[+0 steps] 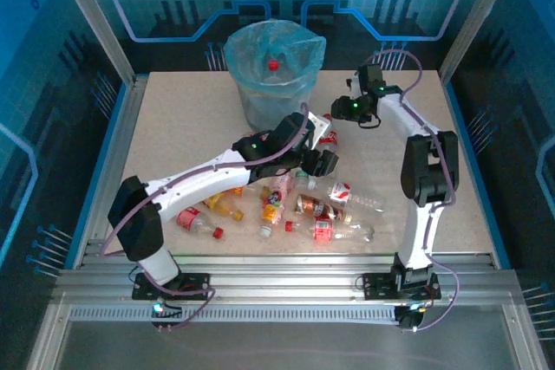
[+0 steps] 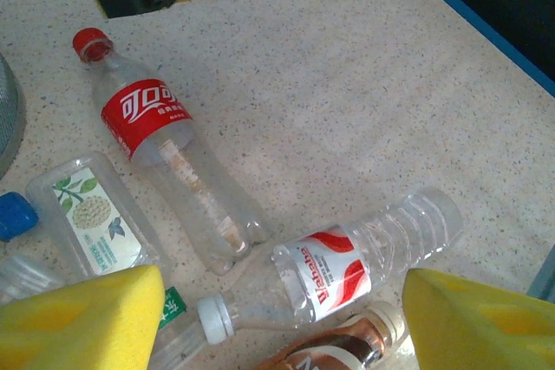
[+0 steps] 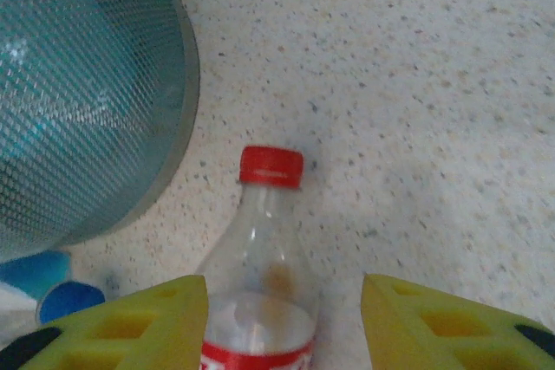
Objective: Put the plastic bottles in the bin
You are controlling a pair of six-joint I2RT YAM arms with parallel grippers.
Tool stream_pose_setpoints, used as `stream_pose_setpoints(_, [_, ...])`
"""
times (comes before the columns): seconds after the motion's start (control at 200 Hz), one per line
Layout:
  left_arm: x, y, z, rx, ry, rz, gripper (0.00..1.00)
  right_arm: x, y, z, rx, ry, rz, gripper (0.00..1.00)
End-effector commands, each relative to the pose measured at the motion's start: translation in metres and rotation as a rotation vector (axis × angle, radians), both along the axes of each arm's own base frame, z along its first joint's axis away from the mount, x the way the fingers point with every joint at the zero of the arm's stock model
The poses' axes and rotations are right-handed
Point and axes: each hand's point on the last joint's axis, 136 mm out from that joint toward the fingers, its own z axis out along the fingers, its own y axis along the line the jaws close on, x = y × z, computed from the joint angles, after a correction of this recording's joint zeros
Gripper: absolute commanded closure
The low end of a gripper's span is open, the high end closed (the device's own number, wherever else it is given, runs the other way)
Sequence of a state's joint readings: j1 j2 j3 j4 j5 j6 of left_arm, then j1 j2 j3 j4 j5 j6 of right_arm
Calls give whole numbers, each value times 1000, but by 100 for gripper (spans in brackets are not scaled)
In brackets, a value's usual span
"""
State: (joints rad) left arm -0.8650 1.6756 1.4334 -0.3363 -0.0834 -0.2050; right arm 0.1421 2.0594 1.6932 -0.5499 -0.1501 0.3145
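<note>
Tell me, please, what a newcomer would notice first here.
The blue-lined bin stands at the far middle of the table, a red cap showing inside. Bottles lie strewn nearer the front, with the left hand open over them.

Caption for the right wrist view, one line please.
Open right gripper straddles a red-capped clear bottle lying on the speckled table beside the mesh bin.

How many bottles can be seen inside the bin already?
1: a red-capped bottle shows inside the bin, near the middle of its opening. More may be hidden lower down.
</note>
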Motion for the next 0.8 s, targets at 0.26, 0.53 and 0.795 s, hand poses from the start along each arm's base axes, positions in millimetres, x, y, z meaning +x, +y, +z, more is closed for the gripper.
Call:
stream_pose_setpoints(0.26, [14,-3,5,25,-28,33,25,25,18,-35,65,103,31,48])
stream_pose_setpoints(0.53, [17,-3,-6,50,-12,41,25,29,30,-66,71,173,62,48])
stream_pose_setpoints(0.795, [17,4,-7,50,-10,53,25,29,39,-78,104,212,80,49])
